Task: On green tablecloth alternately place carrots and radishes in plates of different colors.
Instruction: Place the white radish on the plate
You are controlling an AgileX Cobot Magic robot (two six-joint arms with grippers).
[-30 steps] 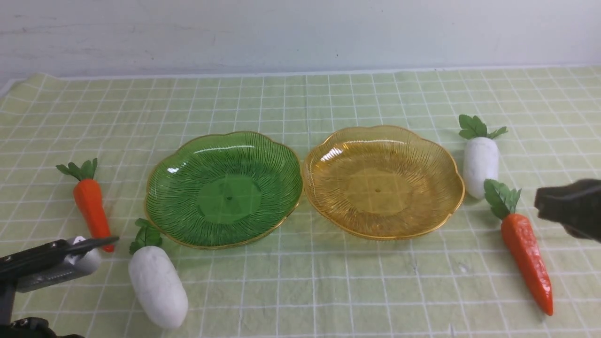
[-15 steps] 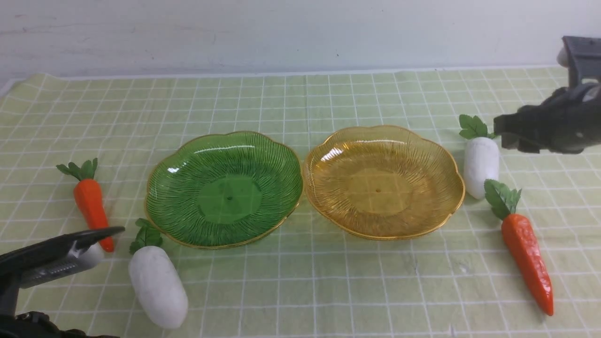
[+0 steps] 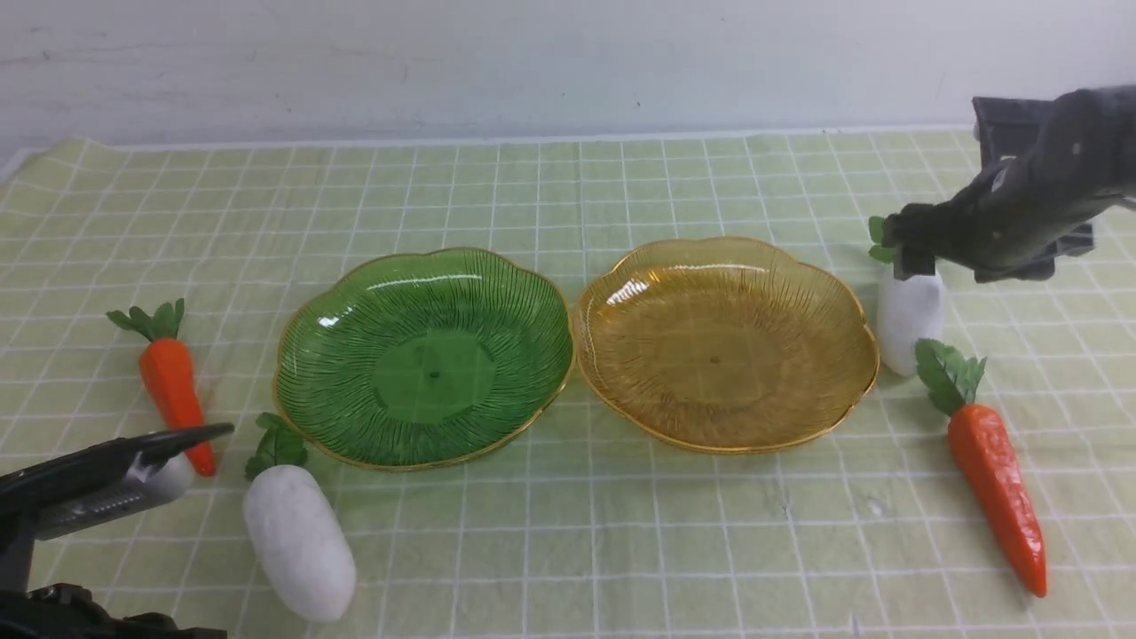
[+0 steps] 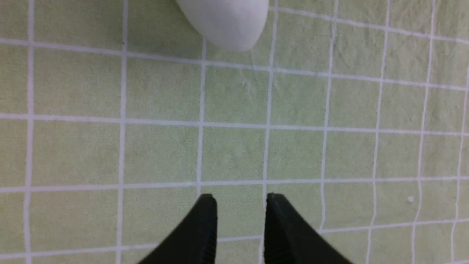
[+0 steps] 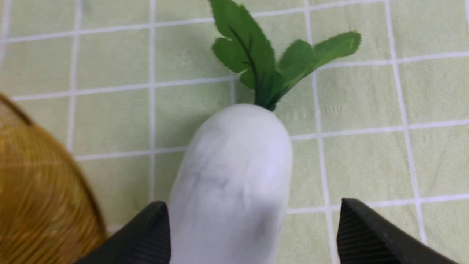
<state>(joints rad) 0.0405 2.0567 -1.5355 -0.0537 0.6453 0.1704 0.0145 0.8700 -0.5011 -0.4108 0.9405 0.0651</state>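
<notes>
On the green tablecloth [image 3: 568, 177] a green plate [image 3: 424, 355] and an amber plate [image 3: 723, 342] stand side by side, both bare. One carrot [image 3: 173, 390] and one radish [image 3: 297, 537] lie left of the green plate. A second radish [image 3: 907, 319] and a second carrot [image 3: 998, 479] lie right of the amber plate. My right gripper [image 3: 905, 244] hovers over the leafy end of the right radish [image 5: 234, 176]. It is open [image 5: 253, 207], with the jaws wide on either side of the white body. My left gripper [image 3: 209, 435] is low at the front left. It stands narrowly open [image 4: 240, 198] over bare cloth, short of the left radish's tip [image 4: 227, 22].
The amber plate's rim [image 5: 44, 190] lies close beside the right radish. A pale wall [image 3: 568, 62] rises behind the cloth's far edge. Bare cloth stretches in front of both plates.
My right arm swung from the right edge down and in over the right radish, and its jaws opened wide. My left gripper barely moved and its jaws parted slightly.
</notes>
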